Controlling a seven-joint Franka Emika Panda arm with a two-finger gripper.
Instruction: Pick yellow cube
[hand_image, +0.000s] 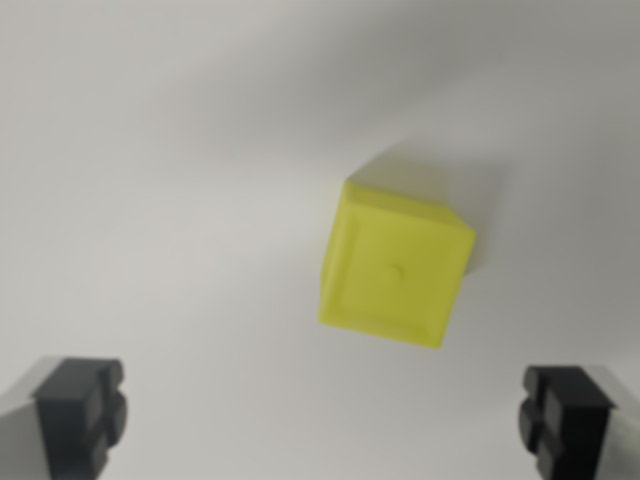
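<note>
Hovering above the white worktop (180, 200), the claw (325, 420) is spread wide and holds nothing; only its two dark fingertips (80, 410) show, one at the bottom of the wrist view's left and one at the bottom of its right, with bare surface between them. Beyond that gap, further up the picture and a little toward the wrist view's right, sits the yellow cube (395, 275). It rests flat on the worktop, turned at a slant to the line between the fingertips, with a shallow framed face and a small dimple on top. A soft shadow falls behind it. No edge or corner of the worktop is in sight, so its place on the surface cannot be told beyond that.

To my eye this is the approach step: the cube is not yet between the fingertips and nothing touches it. The next move seems to call for carrying the claw forward and slightly toward the wrist view's right until the cube is centred in the gap, perhaps twisting the wrist to square with its sides, then descending and closing.
</note>
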